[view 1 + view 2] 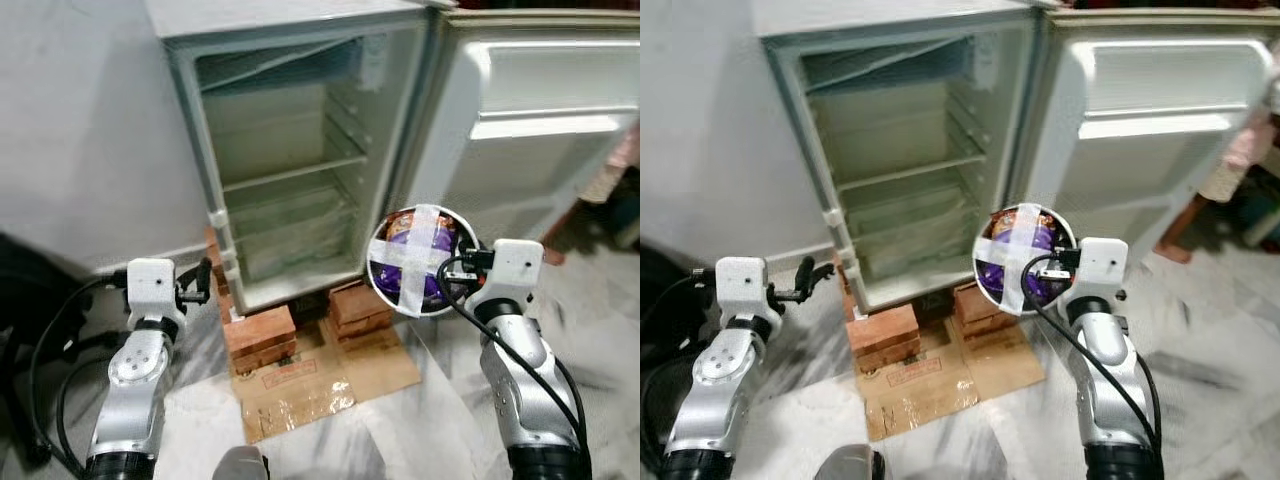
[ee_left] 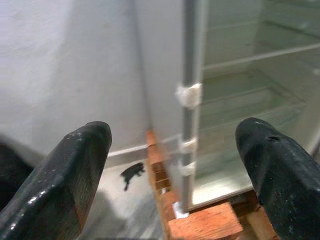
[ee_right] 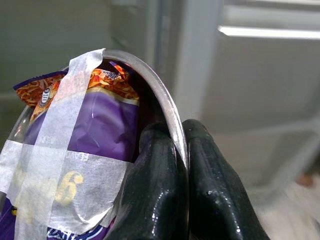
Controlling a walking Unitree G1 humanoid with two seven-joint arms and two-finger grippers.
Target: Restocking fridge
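Small white single-door fridge (image 1: 290, 150), door (image 1: 540, 120) swung wide to robot's right, shelves bare; raised off marble floor on stacks of red bricks (image 1: 262, 338), flattened brown cardboard sheet (image 1: 320, 378) underneath.

Round steel bowl (image 1: 417, 260) holding purple snack packet (image 3: 95, 125), sealed over with crossed strips of white tape (image 1: 412, 255). Held up on edge, open face toward camera, just below and right of cabinet opening, in front of door hinge side.

Right gripper (image 3: 181, 165): two black fingers pinched together on bowl rim, one inside, one outside.

Left gripper (image 2: 177, 150): fingers spread apart, nothing between, aimed at fridge's left front edge and bricks.

Judgement: open shelves lie up and left of bowl; right arm nearer, already loaded, so placement falls to it. Bowl likely needs levelling before sliding onto shelf.
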